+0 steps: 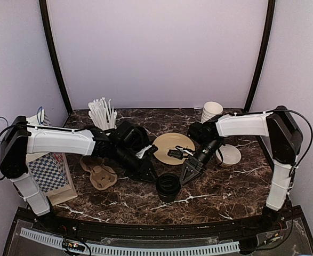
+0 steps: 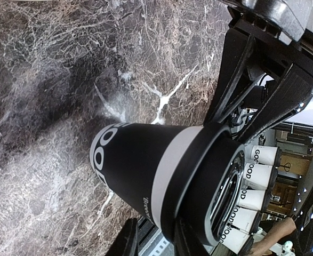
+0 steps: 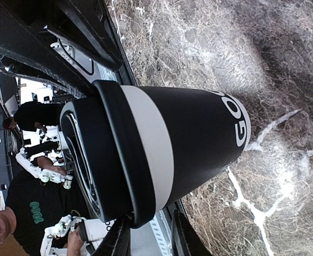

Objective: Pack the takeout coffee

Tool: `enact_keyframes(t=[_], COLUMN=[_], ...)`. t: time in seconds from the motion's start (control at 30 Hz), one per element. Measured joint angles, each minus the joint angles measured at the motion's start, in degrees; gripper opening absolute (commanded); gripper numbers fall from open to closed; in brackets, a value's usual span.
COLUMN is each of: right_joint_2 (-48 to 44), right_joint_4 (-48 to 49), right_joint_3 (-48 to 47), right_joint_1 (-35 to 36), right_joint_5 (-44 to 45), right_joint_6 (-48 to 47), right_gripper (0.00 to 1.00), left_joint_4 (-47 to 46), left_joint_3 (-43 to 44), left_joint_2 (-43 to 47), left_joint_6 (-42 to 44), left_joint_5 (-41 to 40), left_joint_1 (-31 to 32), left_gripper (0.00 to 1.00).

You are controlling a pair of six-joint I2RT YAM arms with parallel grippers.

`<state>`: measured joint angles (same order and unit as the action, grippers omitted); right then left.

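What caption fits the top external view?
Left gripper and right gripper flank a lidded black cup upright on the marble table, near a tan plate.

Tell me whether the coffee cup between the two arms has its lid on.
On: the black lid sits over the rim of the upright GOOD cup, covering its mouth.

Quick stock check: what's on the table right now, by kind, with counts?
Lidded black coffee cup: 1
Bunch of white straws: 1
Stack of white cups: 1
White bowl: 1
Tan plate: 1
Pulp cup carrier: 1
Checkered bag: 1
Total: 7
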<state>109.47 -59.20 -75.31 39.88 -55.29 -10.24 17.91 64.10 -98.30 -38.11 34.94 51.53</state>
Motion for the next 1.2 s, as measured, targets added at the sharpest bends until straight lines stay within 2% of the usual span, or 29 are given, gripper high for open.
enact_keyframes(t=[0.13, 0.37, 0.77, 1.0, 1.2], right_joint_2=[-0.5, -2.1, -2.5, -12.0, -19.1], right_joint_4=[0.0, 1.9, 3.4, 4.7, 9.0], right_joint_3=[0.0, -1.2, -6.2, 1.5, 9.9], right_joint_1=[-0.1, -0.4, -0.6, -0.7, -0.6], right_joint_5=[0.6, 4.3, 5.8, 10.0, 12.5], right_joint_6=[-1.4, -4.5, -7.5, -10.4, -11.8], right_gripper=[0.33, 0.39, 0.58, 0.65, 0.66], left_joint_4=[0.3, 0.6, -0.7, -1.1, -3.8], left_joint_3=[0.0, -0.9, -1.3, -0.8, 1.5], left_joint_2=[1.2, 4.0, 8.1, 8.7, 6.6], left_joint_6=[0.8, 2.8, 4.5, 7.7, 10.3], left_joint_5=[-1.0, -6.9, -9.5, -12.2, -12.8], left_joint_1=[0.0, 1.3, 1.5, 1.5, 1.5], left_gripper=[0.32, 0.48, 0.54, 0.67, 0.64])
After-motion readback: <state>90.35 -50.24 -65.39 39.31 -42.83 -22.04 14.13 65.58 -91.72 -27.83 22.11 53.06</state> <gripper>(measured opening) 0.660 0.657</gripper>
